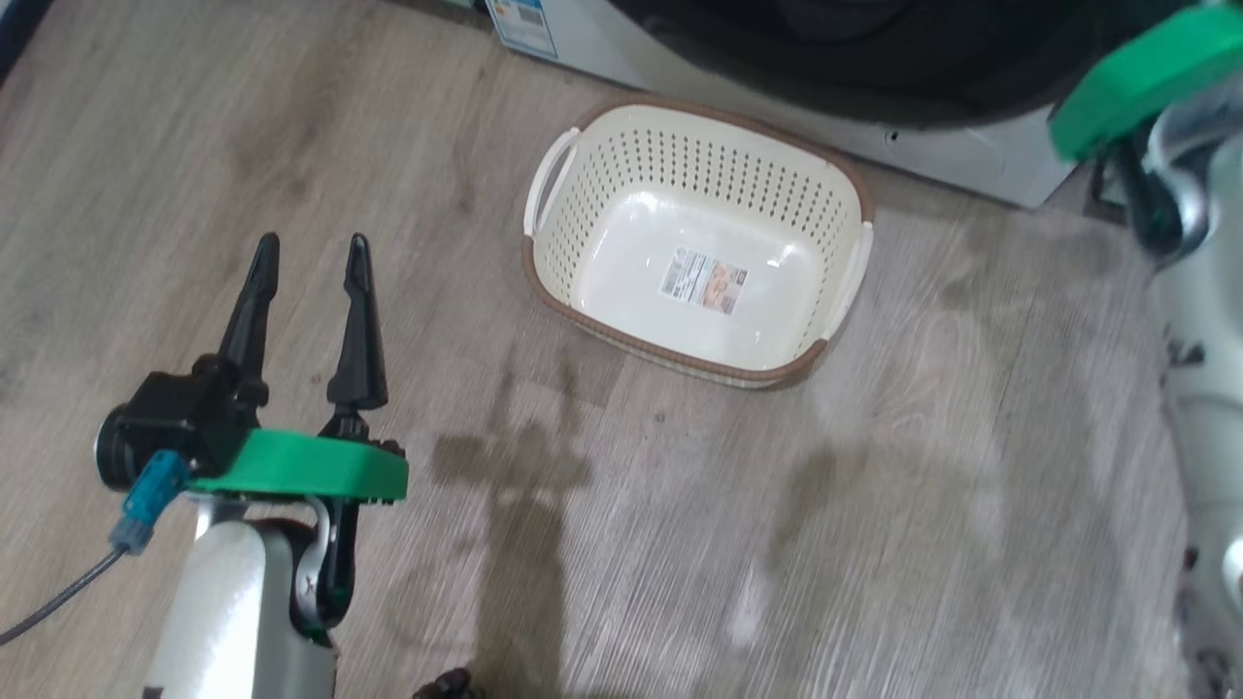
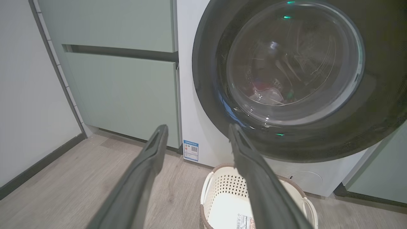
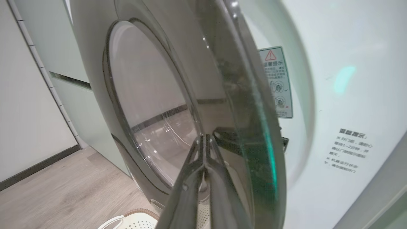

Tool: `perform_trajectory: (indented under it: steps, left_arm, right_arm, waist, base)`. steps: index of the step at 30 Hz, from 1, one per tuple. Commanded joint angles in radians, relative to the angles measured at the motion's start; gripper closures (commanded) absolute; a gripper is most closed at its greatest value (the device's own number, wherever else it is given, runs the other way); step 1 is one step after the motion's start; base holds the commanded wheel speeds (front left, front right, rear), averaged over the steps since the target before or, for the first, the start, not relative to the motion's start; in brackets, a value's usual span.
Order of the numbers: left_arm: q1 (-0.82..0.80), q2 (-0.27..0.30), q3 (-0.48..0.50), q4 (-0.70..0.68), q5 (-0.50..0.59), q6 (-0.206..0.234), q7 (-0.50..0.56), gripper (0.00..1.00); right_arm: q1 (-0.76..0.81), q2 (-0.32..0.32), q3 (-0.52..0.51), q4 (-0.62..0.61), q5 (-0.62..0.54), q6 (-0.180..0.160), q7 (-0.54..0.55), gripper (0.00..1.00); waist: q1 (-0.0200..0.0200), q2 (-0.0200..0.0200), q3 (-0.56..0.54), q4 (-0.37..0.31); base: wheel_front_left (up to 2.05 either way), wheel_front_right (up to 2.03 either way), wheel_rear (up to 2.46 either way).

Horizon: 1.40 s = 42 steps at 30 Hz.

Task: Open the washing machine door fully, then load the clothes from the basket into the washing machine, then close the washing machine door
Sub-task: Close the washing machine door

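Washing machine door (image 3: pixel 165 101) hangs ajar right in front of the right gripper (image 3: pixel 206 140), whose two fingers are pressed together with nothing between them. Their tips are at the glossy black rim, though I cannot tell whether they touch it. The door should swing stiffly on its hinge, heavy with its glass bowl, and the rim looks slick. A flat push on the rim near the free edge, not on the glass, seems the best place. The left gripper (image 1: pixel 313 243) hovers spread wide and empty over the floor (image 1: pixel 680 544) near the basket (image 1: pixel 621 160). The basket sits bare-bottomed just before the washing machine (image 2: pixel 187 95) and looks like light, rigid plastic. The right wrist view gives the door edge-on, with a gap to the white front and its warning stickers (image 3: pixel 275 82). The left wrist view gives the door's face, with reddish and pale clothes (image 2: pixel 264 92) behind the glass and green cabinets (image 2: pixel 120 95) beyond.
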Motion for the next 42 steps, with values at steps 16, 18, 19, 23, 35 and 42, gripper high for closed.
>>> perform_trajectory:
  steps: [16,18,19,23,35,42]
  left_arm:
    - [-0.073,0.01,0.029,-0.055,-0.019,0.005,-0.01,0.0]
    - [-0.076,0.01,0.026,-0.057,-0.014,0.006,-0.01,0.0]
    - [-0.077,0.01,0.024,-0.058,-0.012,0.007,-0.01,0.0]
    - [-0.08,0.01,0.025,-0.052,-0.011,0.004,-0.01,0.0]
    - [-0.043,0.01,0.045,-0.026,0.042,-0.023,-0.01,0.0]
    - [-0.002,0.016,0.057,-0.014,0.075,-0.039,-0.01,0.0]
  right_arm:
    - [-0.303,0.004,-0.076,0.197,-0.063,0.0,-0.067,1.0]
    - [-0.321,0.013,-0.078,0.223,-0.06,0.0,-0.082,1.0]
    - [-0.327,0.017,-0.075,0.235,-0.059,0.0,-0.09,1.0]
    - [-0.335,0.034,-0.052,0.276,-0.056,0.0,-0.123,1.0]
    - [-0.126,0.102,0.066,0.244,0.062,0.0,-0.21,0.39]
    - [0.106,0.125,0.055,0.076,0.069,0.0,-0.224,0.0]
  waist:
    - [-0.0001,0.0,0.096,-0.028]
    - [-0.0001,0.0,0.099,-0.03]
    - [-0.0001,0.0,0.099,-0.031]
    - [-0.0001,0.0,0.093,-0.04]
    - [-0.0001,0.0,-0.016,-0.131]
    - [-0.0001,0.0,-0.092,-0.196]
  base:
    - [0.0,0.0,0.0]
    - [0.0,0.0,0.0]
    - [0.0,0.0,0.0]
    - [0.0,0.0,0.0]
    - [0.0,0.0,0.0]
    - [0.0,0.0,0.0]
